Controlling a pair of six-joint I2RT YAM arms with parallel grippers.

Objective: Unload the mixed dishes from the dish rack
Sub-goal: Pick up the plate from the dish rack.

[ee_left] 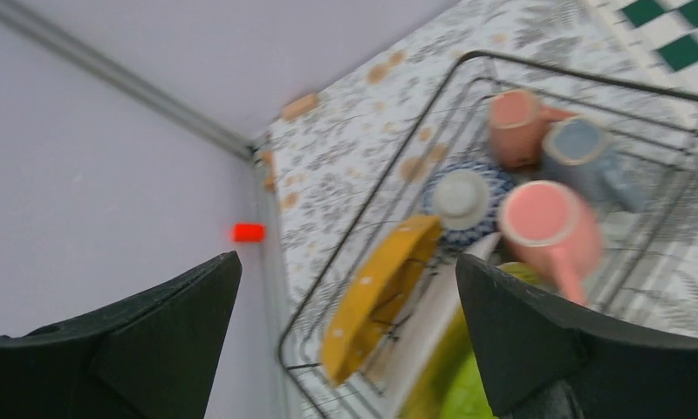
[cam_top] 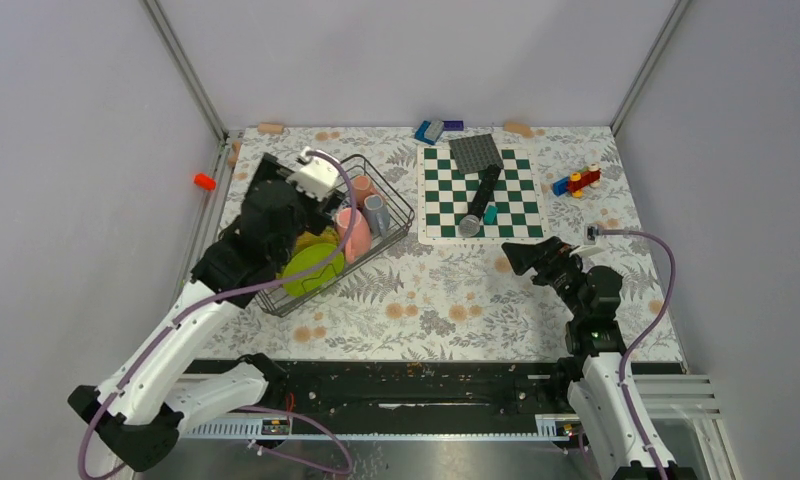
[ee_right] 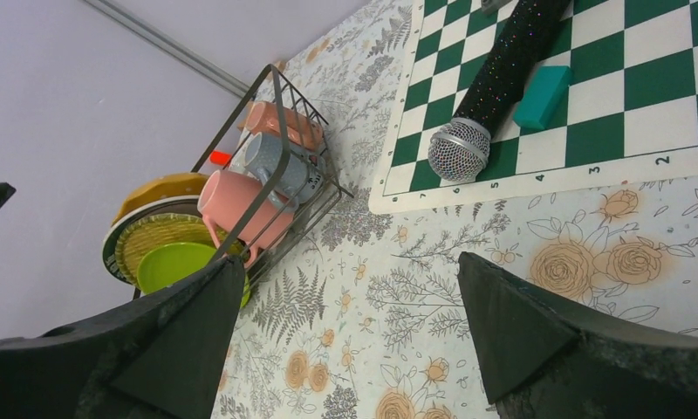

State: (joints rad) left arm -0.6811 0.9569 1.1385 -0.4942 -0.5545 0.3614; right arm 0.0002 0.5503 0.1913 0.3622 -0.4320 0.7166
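Observation:
The dark wire dish rack (cam_top: 401,205) stands at the left of the table. It holds a lime-green plate (cam_top: 311,270), a yellow-orange plate (ee_left: 380,292), a white plate edge, two pink mugs (ee_left: 550,227), a grey mug (cam_top: 377,212) and a small blue patterned bowl (ee_left: 461,197). My left gripper (ee_left: 345,340) is open and empty above the rack's left end, over the plates. My right gripper (cam_top: 521,257) is open and empty above the bare table right of the rack. The rack also shows in the right wrist view (ee_right: 280,96).
A green-white chessboard (cam_top: 481,190) lies right of the rack with a microphone (cam_top: 479,200), a teal block (cam_top: 490,213) and a grey plate on it. Toy blocks (cam_top: 576,181) lie at the back. A red block (cam_top: 205,181) sits left of the table edge.

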